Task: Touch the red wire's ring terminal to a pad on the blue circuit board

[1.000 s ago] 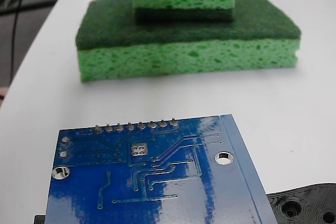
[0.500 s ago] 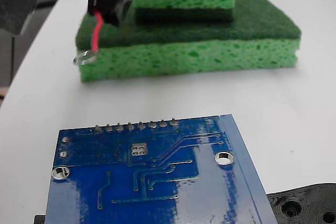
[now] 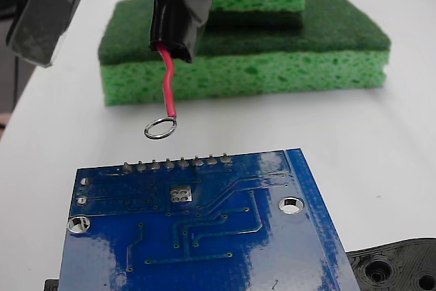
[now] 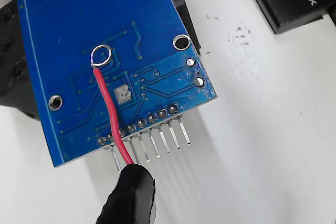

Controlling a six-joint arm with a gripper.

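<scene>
The end effector (image 3: 178, 49), gripping the red wire (image 3: 168, 86), had swung in since a moment before; its ring terminal (image 3: 160, 128) hung above the blue circuit board (image 3: 204, 236), short of the pad (image 3: 180, 194).

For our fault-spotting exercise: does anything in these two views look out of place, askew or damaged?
Nothing looks damaged. The glossy blue circuit board sits tilted, partly on a black plastic plate. The thin red wire bends slightly, its silver ring terminal hanging short of the small silver square pad.

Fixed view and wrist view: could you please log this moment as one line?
ring terminal airborne | short of blue circuit board | pad untouched | gripper visible
</scene>
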